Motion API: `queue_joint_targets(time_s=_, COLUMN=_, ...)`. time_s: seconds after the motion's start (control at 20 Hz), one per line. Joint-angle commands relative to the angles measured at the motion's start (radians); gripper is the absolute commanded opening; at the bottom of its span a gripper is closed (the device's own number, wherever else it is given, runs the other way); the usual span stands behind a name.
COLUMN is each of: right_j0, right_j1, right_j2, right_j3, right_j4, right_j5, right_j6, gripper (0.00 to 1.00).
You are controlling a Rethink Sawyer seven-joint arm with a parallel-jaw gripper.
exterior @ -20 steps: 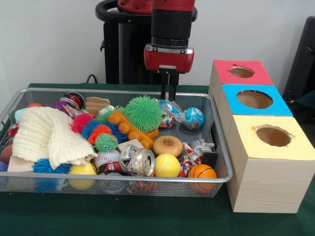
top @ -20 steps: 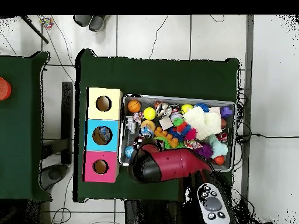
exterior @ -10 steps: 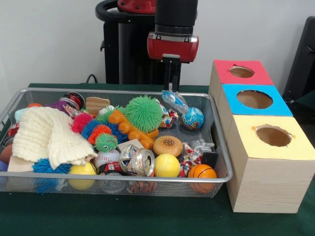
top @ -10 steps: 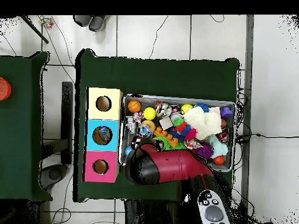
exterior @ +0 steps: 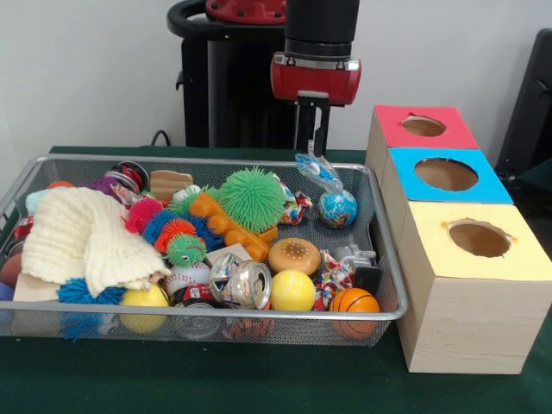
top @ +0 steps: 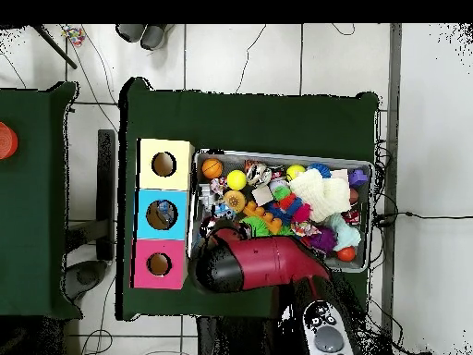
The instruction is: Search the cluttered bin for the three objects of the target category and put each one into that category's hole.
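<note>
In the front view my gripper (exterior: pixel 311 152) hangs over the far right part of the wire mesh bin (exterior: pixel 216 160). It is shut on the top of a small clear wrinkly plastic bottle (exterior: pixel 318 172), which dangles just above the blue globe ball (exterior: pixel 337 208). The round hole in the red box top (exterior: pixel 423 126) is to the right of the gripper, beyond the bin's rim. In the overhead view the red arm (top: pixel 254 263) covers the gripper; the bottle, the bin (top: pixel 277 155) and the red-topped hole (top: pixel 159 264) show. I see no other clear bottles for certain among the clutter.
The bin holds a green spiky ball (exterior: pixel 251 198), a cream knitted cloth (exterior: pixel 82 237), a crushed silver can (exterior: pixel 242 282), a yellow ball (exterior: pixel 292 291) and a small basketball (exterior: pixel 354 302). The blue-topped hole (exterior: pixel 446 174) and the yellow-topped hole (exterior: pixel 479 238) follow the red one.
The gripper has risen and moved right toward the boxes, lifting the clear bottle out of the clutter. In the overhead view the arm has swung toward the boxes.
</note>
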Motion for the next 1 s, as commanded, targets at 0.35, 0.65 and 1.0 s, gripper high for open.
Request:
queue_joint_targets(time_s=0.35, right_j0=0.060, right_j1=-0.069, right_j2=0.026, right_j3=0.030, right_j4=0.081, right_j5=0.130, right_j6=0.087, gripper=0.00)
queue_joint_targets(time_s=0.65, right_j0=0.056, right_j1=-0.107, right_j2=0.031, right_j3=0.060, right_j4=0.116, right_j5=0.140, right_j6=0.079, gripper=0.00)
queue_joint_targets(time_s=1.0, right_j0=0.074, right_j1=-0.128, right_j2=0.008, right_j3=0.024, right_j4=0.149, right_j5=0.199, right_j6=0.076, gripper=0.00)
